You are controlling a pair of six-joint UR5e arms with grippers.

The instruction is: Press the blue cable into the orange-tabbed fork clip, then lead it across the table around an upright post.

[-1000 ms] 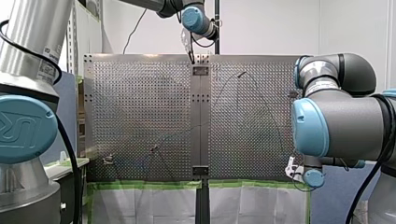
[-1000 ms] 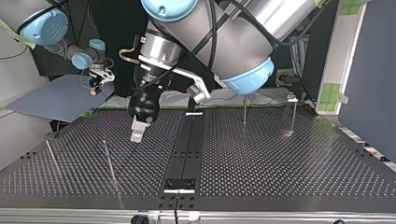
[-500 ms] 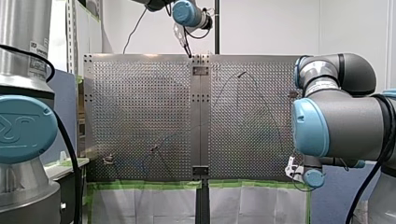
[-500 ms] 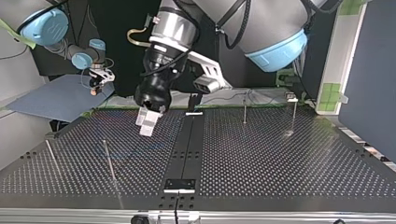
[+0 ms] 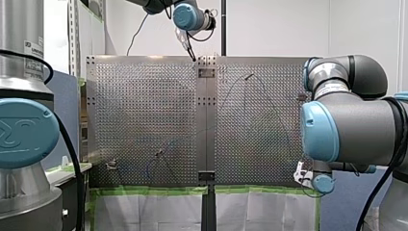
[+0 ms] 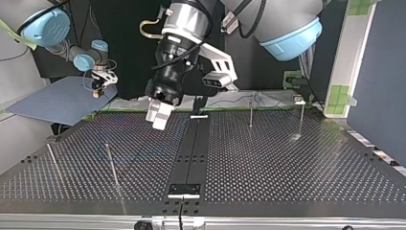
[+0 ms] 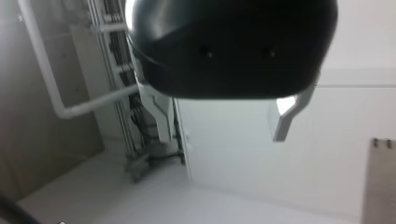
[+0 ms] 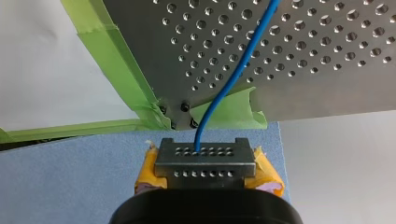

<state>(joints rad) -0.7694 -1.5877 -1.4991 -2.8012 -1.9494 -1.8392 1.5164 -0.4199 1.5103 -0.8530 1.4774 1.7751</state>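
Perforated table point(image 6: 287, 163): blue cable point(image 8: 236, 70) across it, thin upright posts point(image 6: 251, 114) standing.

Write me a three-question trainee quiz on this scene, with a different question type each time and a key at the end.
1. True or false: my right tool is shut on the blue cable.
2. Multiple choice: in the top view, where does my left tool hang relative to the black centre strip?
A. To the view's left of it
B. To the view's right of it
C. Pressed down on it
3. Fill in the blank: in the right wrist view, the tape at the corner of the perforated table is ____.

Key: 1 true; 2 A; 3 green.
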